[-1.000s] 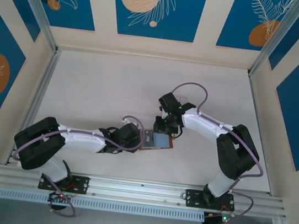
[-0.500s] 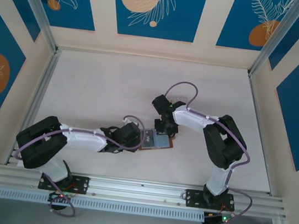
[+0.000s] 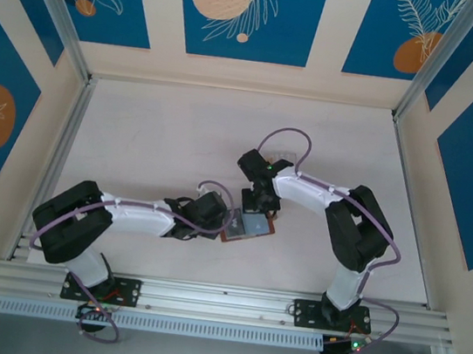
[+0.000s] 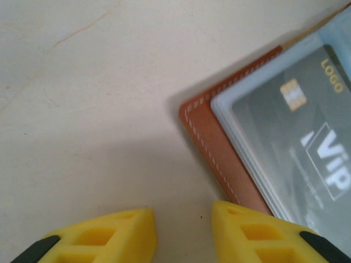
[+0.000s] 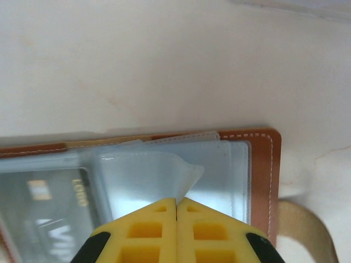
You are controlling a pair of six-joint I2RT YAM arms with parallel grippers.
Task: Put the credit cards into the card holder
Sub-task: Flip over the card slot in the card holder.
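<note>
Open holder (image 3: 252, 225) at table (image 3: 161, 149) ctr, one card (image 4: 307, 137) sleeved; R gripper (image 5: 175, 201) at its 12 o'clock has just shut on a lifted sleeve (image 5: 148, 172), prob. opening it; L gripper (image 4: 180, 212), 9 o'clock, jaws apart.

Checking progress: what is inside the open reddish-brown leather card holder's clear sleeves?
One clear plastic sleeve holds a dark grey card printed LOGO and VIP. The sleeve curling up by the yellow fingers looks empty. Sleeves underneath are covered.

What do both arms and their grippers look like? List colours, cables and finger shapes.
The left arm and right arm have white shells, black joints and looping purple cables. The left gripper and right gripper carry yellow fingers with moulded square recesses and black trim.
</note>
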